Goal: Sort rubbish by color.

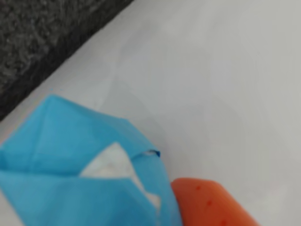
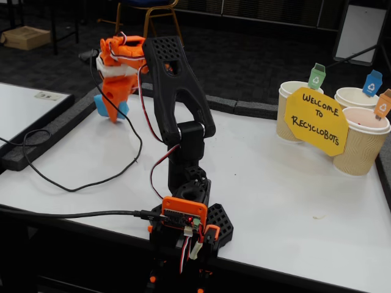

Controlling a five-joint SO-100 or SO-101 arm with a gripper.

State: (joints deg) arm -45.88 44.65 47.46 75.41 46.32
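One orange gripper (image 2: 113, 113) at the far left of the white table (image 2: 275, 183) is closed around the blue paper bundle (image 2: 102, 107). It should hold tight and lift straight up. Three paper cups (image 2: 360, 146) stand far right; I cannot tell what is inside them.

Light blue paper bundle (image 1: 70, 160) with a white inner patch; orange tool (image 2: 113, 107); white desk (image 2: 275, 183); beige cups (image 2: 360, 143); yellow sign (image 2: 316, 120) with black lettering.
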